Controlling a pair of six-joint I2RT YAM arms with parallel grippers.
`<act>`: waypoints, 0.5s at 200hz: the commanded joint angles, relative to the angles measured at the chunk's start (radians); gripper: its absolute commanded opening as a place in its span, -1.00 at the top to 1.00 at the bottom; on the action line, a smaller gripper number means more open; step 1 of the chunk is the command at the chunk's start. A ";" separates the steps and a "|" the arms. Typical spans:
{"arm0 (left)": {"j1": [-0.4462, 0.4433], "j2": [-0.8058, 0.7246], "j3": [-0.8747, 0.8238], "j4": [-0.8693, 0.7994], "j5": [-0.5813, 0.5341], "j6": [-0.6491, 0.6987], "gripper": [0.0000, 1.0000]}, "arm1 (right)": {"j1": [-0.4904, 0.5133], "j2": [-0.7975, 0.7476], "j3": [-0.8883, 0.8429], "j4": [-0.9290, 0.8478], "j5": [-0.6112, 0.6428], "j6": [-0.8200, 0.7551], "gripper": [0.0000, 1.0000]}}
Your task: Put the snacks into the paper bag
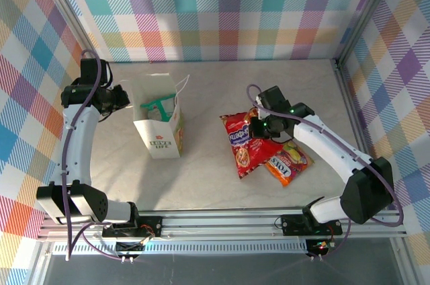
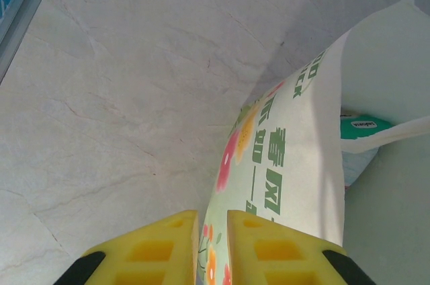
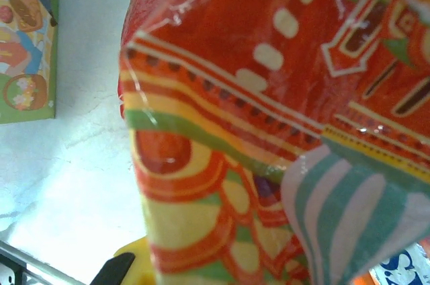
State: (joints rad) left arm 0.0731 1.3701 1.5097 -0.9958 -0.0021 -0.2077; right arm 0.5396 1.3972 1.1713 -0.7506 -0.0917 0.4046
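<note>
The white paper bag [image 1: 160, 138] stands open left of centre, with a teal-white snack [image 1: 158, 108] inside it. My left gripper [image 1: 124, 99] is part open around the bag's left wall. In the left wrist view the printed wall [image 2: 289, 164] runs between the yellow fingertips [image 2: 171, 234], and the teal-white snack [image 2: 363, 126] shows inside. The large red snack [image 1: 243, 144] lies right of centre and partly overlaps an orange snack [image 1: 289, 162]. My right gripper [image 1: 259, 126] is shut on the red snack's far end. The red snack [image 3: 269, 117] covers most of one yellow finger [image 3: 131, 266].
Metal frame posts and checked curtain walls enclose the grey table [image 1: 215, 184] on three sides. A rail [image 1: 222, 221] runs along the near edge. The paper bag's printed side [image 3: 27, 43] shows at the left of the right wrist view.
</note>
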 commanded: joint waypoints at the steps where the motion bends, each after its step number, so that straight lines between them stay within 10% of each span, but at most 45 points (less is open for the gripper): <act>1: -0.011 -0.015 0.038 -0.034 0.002 0.018 0.63 | 0.015 -0.052 0.086 0.024 -0.003 -0.012 1.00; 100: -0.017 -0.049 0.138 -0.091 0.157 0.010 0.28 | 0.040 -0.044 0.207 -0.009 0.044 -0.029 1.00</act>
State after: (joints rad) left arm 0.0719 1.3289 1.6016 -1.0328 0.1165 -0.2081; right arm 0.5713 1.3968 1.2816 -0.7986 -0.0525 0.4015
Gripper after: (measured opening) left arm 0.334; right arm 0.063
